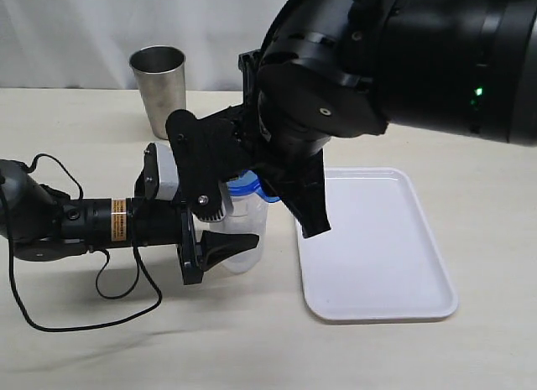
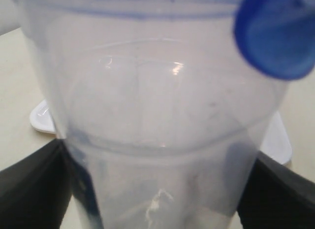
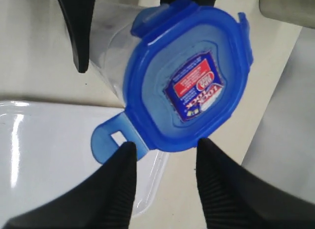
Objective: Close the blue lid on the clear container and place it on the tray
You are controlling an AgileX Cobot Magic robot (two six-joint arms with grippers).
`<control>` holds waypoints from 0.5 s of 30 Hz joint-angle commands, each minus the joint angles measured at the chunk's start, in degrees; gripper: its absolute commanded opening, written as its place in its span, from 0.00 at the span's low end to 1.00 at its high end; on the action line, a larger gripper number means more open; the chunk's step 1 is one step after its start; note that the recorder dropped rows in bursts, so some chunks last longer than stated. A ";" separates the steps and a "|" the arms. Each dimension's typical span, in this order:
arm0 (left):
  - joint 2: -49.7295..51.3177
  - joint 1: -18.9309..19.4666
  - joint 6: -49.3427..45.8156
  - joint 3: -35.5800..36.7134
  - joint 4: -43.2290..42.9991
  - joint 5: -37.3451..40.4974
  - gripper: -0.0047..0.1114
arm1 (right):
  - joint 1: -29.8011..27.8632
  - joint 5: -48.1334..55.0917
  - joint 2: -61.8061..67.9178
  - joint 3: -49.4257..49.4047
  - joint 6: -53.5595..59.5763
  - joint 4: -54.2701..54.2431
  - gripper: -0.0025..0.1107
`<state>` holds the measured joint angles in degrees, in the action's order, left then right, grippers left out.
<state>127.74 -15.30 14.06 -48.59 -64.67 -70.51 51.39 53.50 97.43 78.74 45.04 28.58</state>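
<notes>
The left gripper (image 2: 157, 189) is closed on the container (image 1: 242, 215), one finger at each side. The container stands upright just beside the tray (image 1: 377, 247). The lid (image 3: 187, 81) sits on its top, directly under the right gripper (image 3: 165, 146), whose fingers stand apart with the lid's near edge between their tips. One flap (image 3: 110, 138) sticks outward beside a fingertip, so I judge it is not yet snapped down. The right arm is nearer for pressing. Whether the other flaps are locked I cannot tell. From the side, this arm hides most of the lid.
</notes>
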 commanded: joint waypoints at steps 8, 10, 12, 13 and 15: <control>-0.27 -0.01 -0.24 -0.16 0.34 0.55 0.04 | -0.21 -0.35 1.23 -0.45 0.40 0.60 0.36; -0.27 -0.01 -0.24 -0.16 0.34 0.55 0.04 | -0.21 -0.35 1.62 -0.45 0.40 0.35 0.36; -0.27 -0.01 -0.24 -0.16 0.34 0.55 0.04 | -0.21 -0.24 2.06 -0.45 0.40 -0.26 0.36; -0.27 -0.01 -0.24 -0.16 0.34 0.55 0.04 | -0.21 -0.32 2.44 -0.45 0.40 -0.83 0.36; -0.27 -0.01 -0.24 -0.16 0.34 0.55 0.04 | -0.21 -0.62 2.93 -0.45 0.40 -0.84 0.36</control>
<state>127.74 -15.30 14.06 -48.59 -64.67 -70.51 51.39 53.50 99.63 78.51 45.15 28.43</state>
